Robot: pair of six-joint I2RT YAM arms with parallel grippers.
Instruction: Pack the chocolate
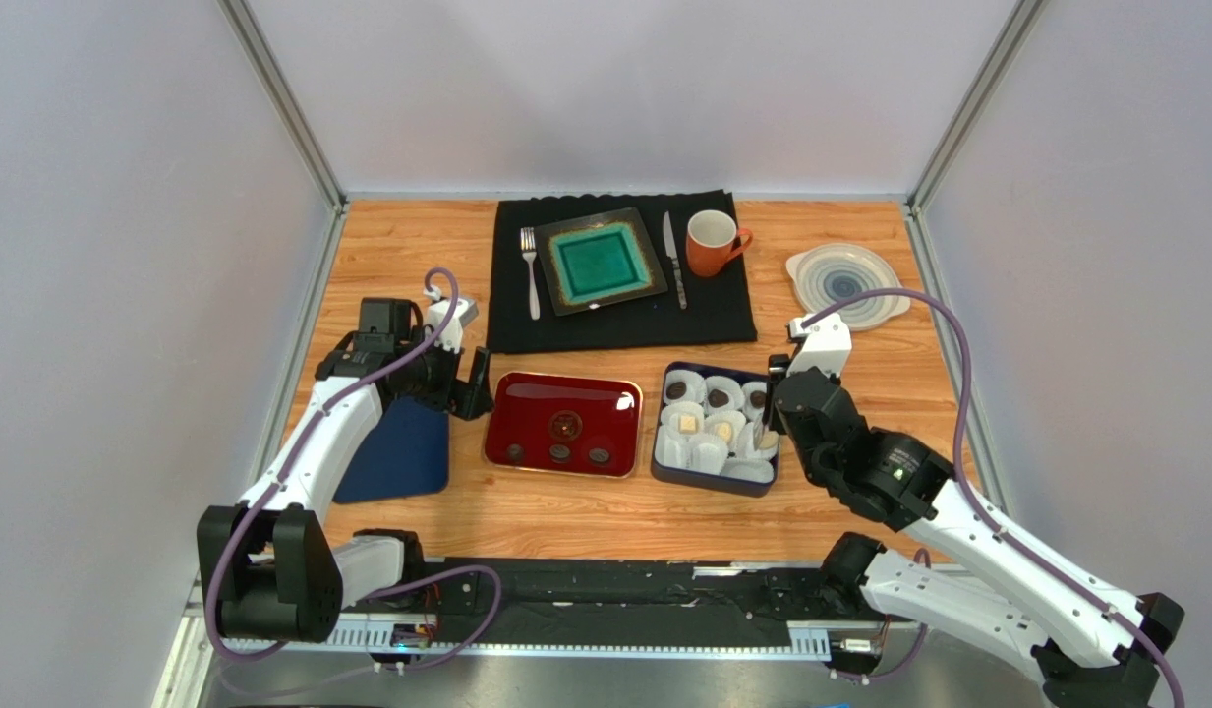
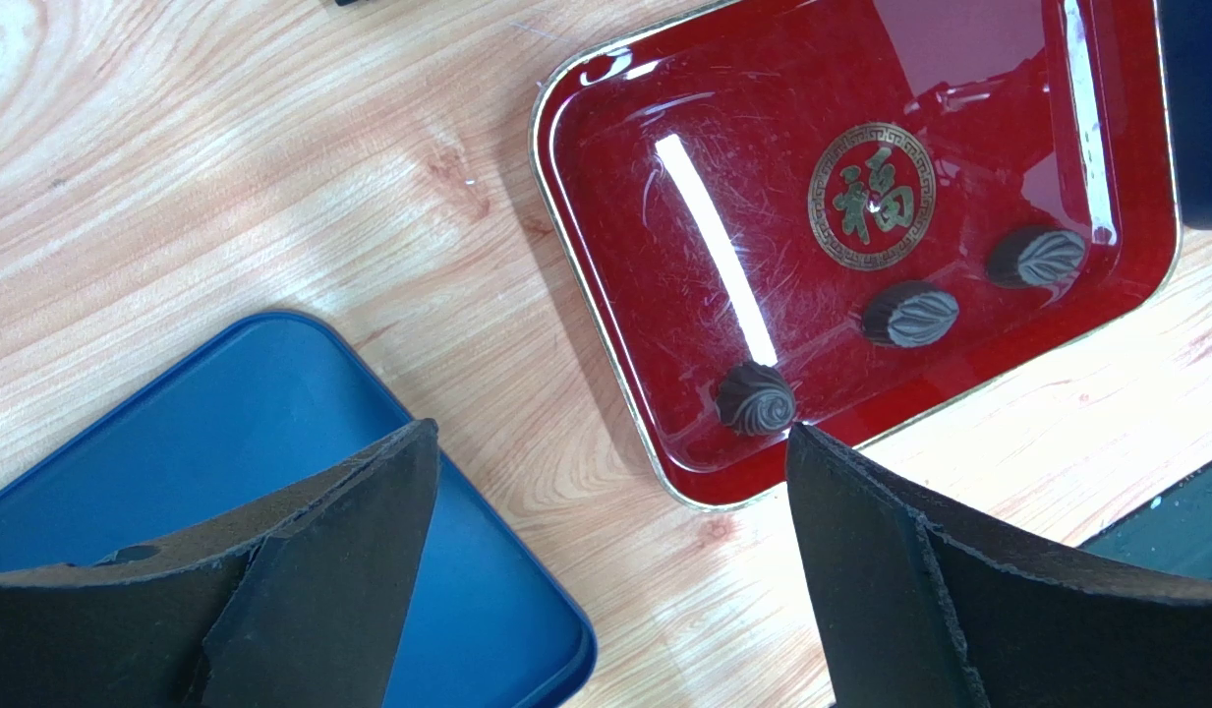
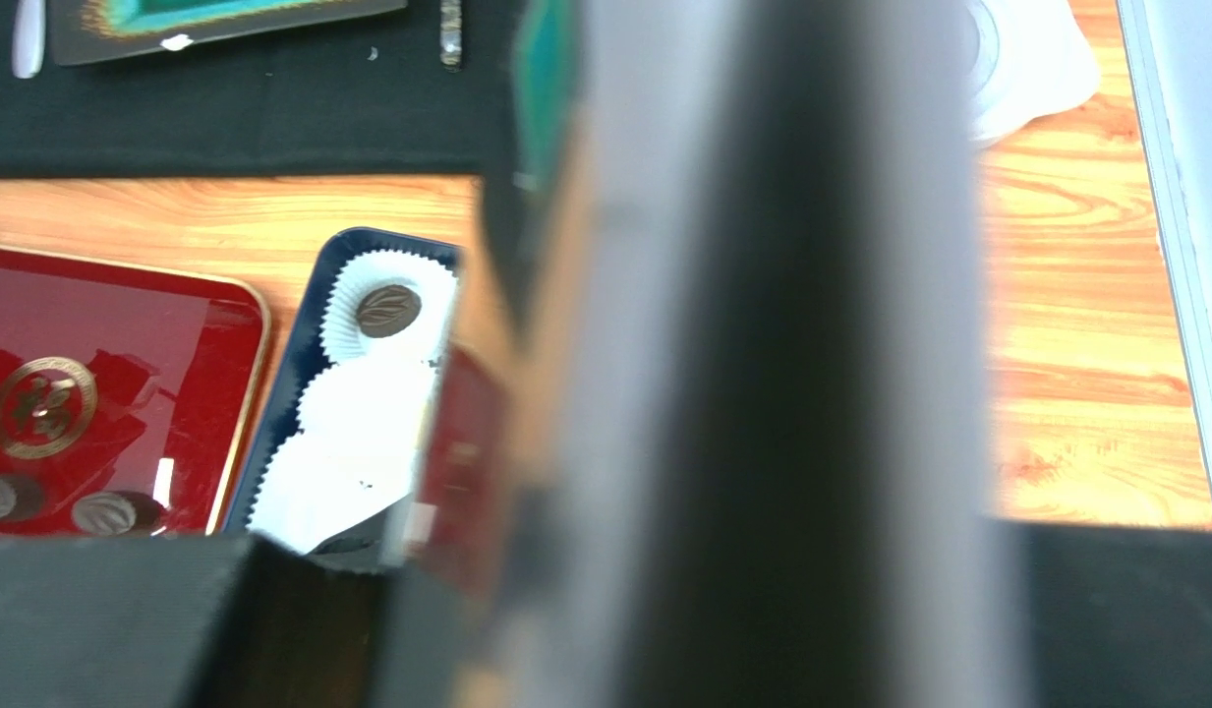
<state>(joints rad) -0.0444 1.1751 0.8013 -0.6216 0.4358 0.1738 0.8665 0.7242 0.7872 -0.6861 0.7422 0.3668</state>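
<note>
Three dark chocolate pieces lie along the near side of the red tray. Just left of it, beside the blue lid, my left gripper hangs open with nothing between its fingers. The dark blue box holds white paper cups. Some of them carry chocolate. My right gripper is over the box's right edge. A long, blurred grey and dark tool stands between its fingers. Its tip is hidden.
A black placemat at the back carries a teal plate, a fork, a knife and an orange mug. A white ringed dish sits at the back right. Grey walls close in both sides.
</note>
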